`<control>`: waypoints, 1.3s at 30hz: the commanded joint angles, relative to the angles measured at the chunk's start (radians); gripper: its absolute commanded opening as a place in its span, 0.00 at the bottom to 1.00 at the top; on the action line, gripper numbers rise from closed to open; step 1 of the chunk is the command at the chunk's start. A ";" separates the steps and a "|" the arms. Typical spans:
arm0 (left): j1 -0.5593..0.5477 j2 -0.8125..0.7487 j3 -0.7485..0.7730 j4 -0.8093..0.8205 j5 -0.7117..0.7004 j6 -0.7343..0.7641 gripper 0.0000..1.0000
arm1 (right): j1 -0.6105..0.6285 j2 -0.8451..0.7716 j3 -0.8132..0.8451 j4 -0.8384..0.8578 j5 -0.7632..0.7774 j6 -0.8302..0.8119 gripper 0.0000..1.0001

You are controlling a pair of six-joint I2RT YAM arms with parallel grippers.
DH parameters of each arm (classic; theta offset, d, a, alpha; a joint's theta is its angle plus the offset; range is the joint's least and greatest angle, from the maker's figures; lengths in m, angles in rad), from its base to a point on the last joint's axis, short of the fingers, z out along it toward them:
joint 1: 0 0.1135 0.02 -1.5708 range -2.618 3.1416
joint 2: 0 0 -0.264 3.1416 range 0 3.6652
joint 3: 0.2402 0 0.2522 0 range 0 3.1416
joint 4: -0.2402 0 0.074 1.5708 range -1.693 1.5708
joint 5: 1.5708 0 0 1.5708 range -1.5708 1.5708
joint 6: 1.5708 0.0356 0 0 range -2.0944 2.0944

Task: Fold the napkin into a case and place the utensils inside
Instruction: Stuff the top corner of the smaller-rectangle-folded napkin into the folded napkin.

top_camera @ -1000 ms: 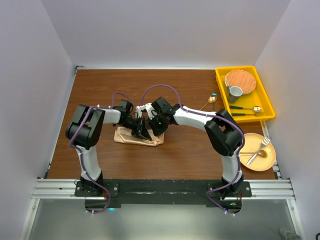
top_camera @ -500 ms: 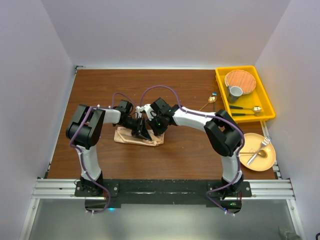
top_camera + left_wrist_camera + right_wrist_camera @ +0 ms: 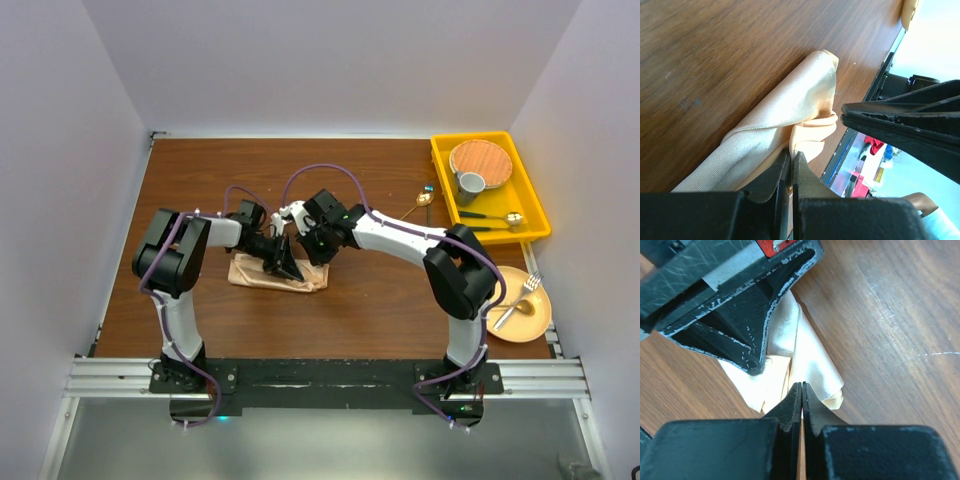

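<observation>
Right elbow swung outward as the right gripper (image 3: 801,386) rose shut above the napkin (image 3: 790,100); the low-reaching left gripper (image 3: 792,154) pinched its fold.

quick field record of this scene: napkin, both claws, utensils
napkin: creased, folded bundle on the table, left of centre
left claw: shut on a napkin fold
right claw: shut, empty, just above the napkin, right beside the left claw
utensils: none in the napkin; loose spoon on the table by the yellow tray, fork on the peach plate
</observation>
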 commanded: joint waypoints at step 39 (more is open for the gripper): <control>-0.001 0.037 -0.025 -0.004 -0.106 0.020 0.00 | 0.075 0.075 0.068 -0.015 0.171 -0.016 0.07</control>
